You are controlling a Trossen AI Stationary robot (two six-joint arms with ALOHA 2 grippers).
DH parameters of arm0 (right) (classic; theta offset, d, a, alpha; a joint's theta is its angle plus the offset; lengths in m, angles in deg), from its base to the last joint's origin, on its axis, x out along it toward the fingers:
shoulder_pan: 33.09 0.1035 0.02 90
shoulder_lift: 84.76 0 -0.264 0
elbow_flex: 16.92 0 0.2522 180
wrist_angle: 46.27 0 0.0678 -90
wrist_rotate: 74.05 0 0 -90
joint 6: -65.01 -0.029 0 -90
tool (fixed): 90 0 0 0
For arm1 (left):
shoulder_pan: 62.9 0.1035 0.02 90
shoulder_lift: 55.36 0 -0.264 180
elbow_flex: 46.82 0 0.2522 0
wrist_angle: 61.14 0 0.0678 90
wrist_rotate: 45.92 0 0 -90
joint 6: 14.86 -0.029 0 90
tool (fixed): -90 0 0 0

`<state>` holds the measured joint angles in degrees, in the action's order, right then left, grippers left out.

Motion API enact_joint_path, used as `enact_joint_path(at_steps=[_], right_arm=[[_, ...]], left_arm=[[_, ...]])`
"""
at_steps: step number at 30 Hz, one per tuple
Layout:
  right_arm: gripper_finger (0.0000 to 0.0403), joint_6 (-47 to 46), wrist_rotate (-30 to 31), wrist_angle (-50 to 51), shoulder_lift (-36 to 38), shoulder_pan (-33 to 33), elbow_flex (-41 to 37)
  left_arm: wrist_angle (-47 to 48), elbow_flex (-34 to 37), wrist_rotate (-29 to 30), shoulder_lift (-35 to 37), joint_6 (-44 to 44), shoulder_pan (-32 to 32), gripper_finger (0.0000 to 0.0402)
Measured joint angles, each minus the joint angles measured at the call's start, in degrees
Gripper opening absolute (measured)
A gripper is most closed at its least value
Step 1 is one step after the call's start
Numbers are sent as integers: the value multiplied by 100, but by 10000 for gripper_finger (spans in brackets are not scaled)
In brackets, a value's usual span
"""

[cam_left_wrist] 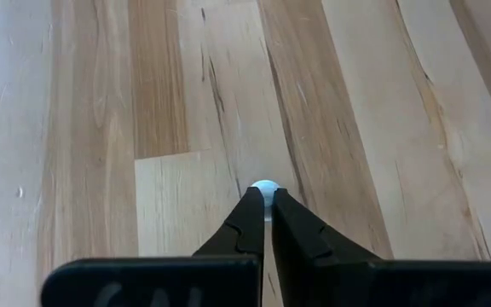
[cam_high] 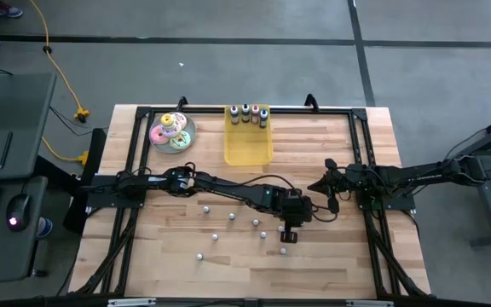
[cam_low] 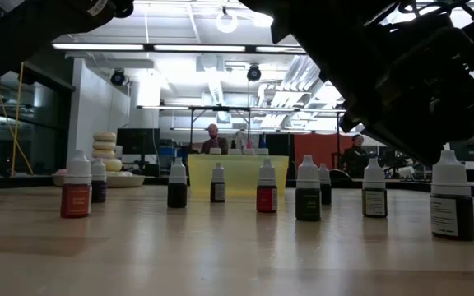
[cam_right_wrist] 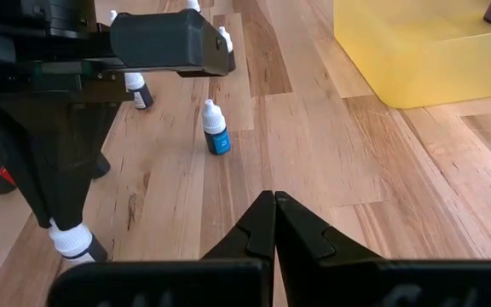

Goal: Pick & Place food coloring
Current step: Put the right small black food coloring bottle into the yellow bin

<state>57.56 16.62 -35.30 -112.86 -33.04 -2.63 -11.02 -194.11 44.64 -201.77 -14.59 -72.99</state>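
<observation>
Several tiny food coloring bottles with whitish caps stand on their bases over the near half of the table (cam_high: 233, 216) (cam_low: 177, 183). A few more stand at the far end of the yellow tray (cam_high: 247, 145). My left gripper (cam_high: 287, 240) (cam_left_wrist: 264, 198) points down near the table's near right part, shut on one bottle's cap (cam_left_wrist: 264, 188). The right wrist view shows that bottle (cam_right_wrist: 73, 242) under the left fingers. My right gripper (cam_high: 326, 184) (cam_right_wrist: 274, 199) hovers shut to the right of it, holding nothing. My left gripper pinches a bottle's white cap (cam_left_wrist: 264, 188) between its two fingertips, coming from above and pointing down. In the right wrist view the bottle (cam_right_wrist: 83, 246) sits slightly tilted below the fingers (cam_right_wrist: 56, 217). Its base is hidden, so lifted or standing cannot be told.
A plate of pastel donuts (cam_high: 172, 130) sits at the far left, beside the yellow tray. A blue-bodied bottle (cam_right_wrist: 216, 132) stands ahead and to the left of my right gripper's tips. Black frame rails (cam_high: 365, 153) run along the table's sides. People show in the room beyond (cam_low: 212, 140).
</observation>
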Motion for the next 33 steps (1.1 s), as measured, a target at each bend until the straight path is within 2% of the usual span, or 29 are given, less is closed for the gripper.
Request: enact_joint_path(at_steps=[9,22,33], right_arm=[[0,0,0,0,-1,0,-1],[0,0,0,0,-2,-1,-1],[0,0,0,0,-2,0,-2]], left_arm=[[9,4,0,-2,-1,0,12],[74,37,-109,-55,-192,0,98],[-352,15,-281,-167,-149,34,148]])
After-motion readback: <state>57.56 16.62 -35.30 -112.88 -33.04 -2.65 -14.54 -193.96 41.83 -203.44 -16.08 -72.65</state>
